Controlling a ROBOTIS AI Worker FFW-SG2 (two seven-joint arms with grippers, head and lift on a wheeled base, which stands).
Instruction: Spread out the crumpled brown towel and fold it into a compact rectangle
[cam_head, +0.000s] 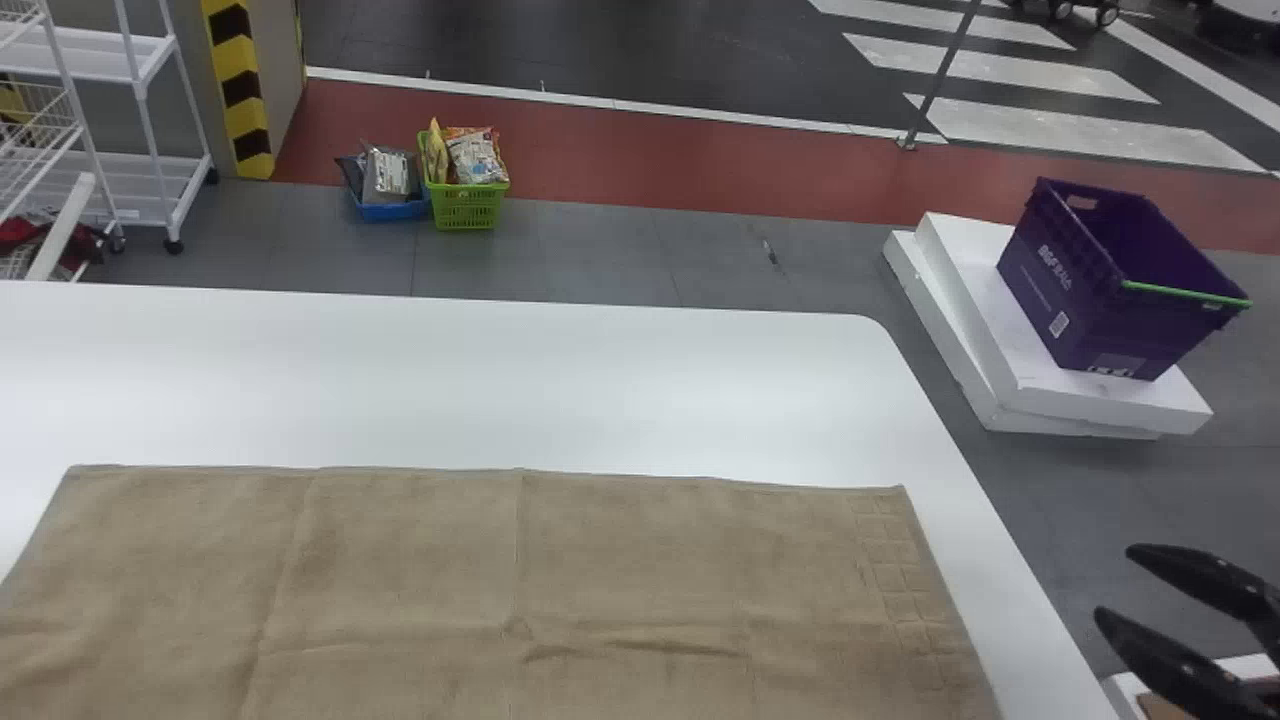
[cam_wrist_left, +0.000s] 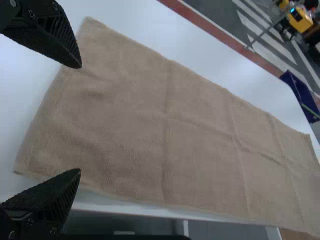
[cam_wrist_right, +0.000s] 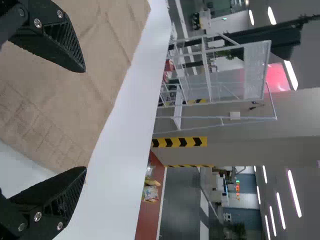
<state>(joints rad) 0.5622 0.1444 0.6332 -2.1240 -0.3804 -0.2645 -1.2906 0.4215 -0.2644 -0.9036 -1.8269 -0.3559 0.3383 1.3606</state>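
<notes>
L end effector (cam_wrist_left: 81, 118), R end effector (cam_head: 1112, 581): wide open.

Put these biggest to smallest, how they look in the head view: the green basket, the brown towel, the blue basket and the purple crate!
1. Brown towel
2. Purple crate
3. Green basket
4. Blue basket, just a low strip of it showing
</notes>
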